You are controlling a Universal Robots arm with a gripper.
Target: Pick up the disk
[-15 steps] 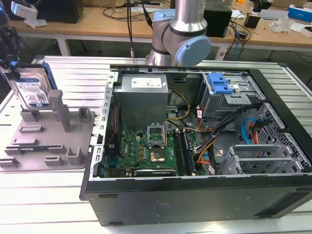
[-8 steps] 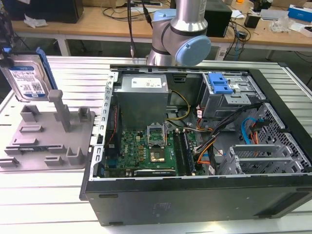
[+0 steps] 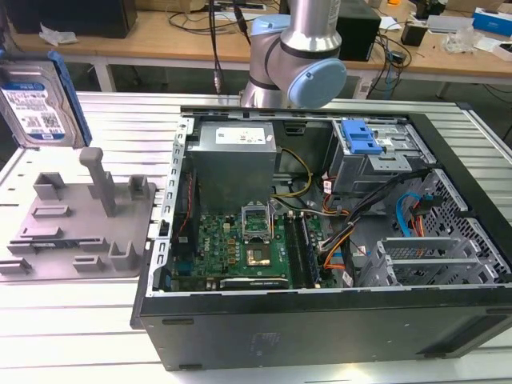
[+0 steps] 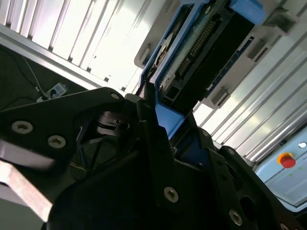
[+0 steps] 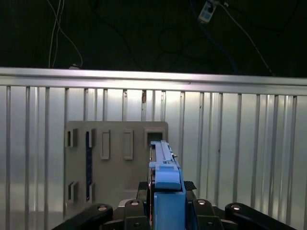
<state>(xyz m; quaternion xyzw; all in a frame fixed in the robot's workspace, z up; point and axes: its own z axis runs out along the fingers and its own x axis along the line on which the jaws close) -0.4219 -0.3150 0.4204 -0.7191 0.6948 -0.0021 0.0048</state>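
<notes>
1. In both wrist views I see my pincer pinching the disk edge-on, its black fingers pressed against the blue rails on either side.
2. In the second wrist view the disk runs out past the fingertips, its dark circuit-board face and connector row turned toward that camera, with a blue rail along each long edge.
3. The exterior view has the disk upright and lifted clear, its white-and-blue label facing that camera, above the grey fixture and not touching it.
4. Beyond the pincer in the first wrist view lies that grey fixture, flat on the ribbed metal table, its slots and pockets open toward the disk.
5. Further off, to the exterior view's right of the fixture, stands the open computer case with a green motherboard and a blue drive-bay bracket inside.
6. Behind the case I see the arm's joint, and wooden benches with cables beyond it.
</notes>
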